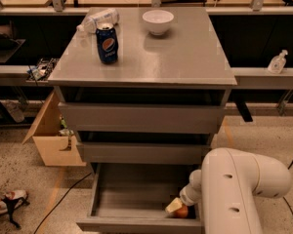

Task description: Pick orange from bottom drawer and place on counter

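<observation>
Since my gripper sits low in the bottom drawer with the orange just under it — whether it grips I cannot tell — I should confirm a centred hold before lifting clear toward the counter above.

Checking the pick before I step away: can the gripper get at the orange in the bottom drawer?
Probably yes: the bottom drawer stands open and the gripper is inside it, right beside the orange, with nothing visible between them.
</observation>
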### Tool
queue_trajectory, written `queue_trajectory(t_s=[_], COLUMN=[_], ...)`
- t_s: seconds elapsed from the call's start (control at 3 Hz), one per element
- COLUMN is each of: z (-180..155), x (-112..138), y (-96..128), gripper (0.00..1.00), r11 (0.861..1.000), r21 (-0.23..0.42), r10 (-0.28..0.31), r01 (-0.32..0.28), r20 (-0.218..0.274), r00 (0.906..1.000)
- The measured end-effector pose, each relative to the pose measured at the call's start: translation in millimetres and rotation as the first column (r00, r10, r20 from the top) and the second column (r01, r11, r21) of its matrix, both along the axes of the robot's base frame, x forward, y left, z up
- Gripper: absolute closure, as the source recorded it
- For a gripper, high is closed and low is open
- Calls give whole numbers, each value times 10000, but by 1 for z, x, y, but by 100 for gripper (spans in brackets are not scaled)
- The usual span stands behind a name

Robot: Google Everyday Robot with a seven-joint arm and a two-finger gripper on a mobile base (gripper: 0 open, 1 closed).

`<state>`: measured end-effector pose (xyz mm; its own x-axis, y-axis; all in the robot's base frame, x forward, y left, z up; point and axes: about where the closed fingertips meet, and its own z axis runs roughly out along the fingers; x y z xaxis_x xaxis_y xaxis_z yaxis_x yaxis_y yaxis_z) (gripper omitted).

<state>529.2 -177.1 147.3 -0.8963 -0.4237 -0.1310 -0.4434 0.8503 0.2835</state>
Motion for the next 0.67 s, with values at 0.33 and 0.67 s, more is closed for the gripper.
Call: queue_trajectory(t_s=[0.33, 0.67], z=[0, -2], x=[0, -24], y=[0, -4], gripper=[41, 65], r11=[10000, 9997], r21=[0, 60], r10=[0, -240], r01=[0, 247], r20=[-2, -918], r00=[10000, 9955])
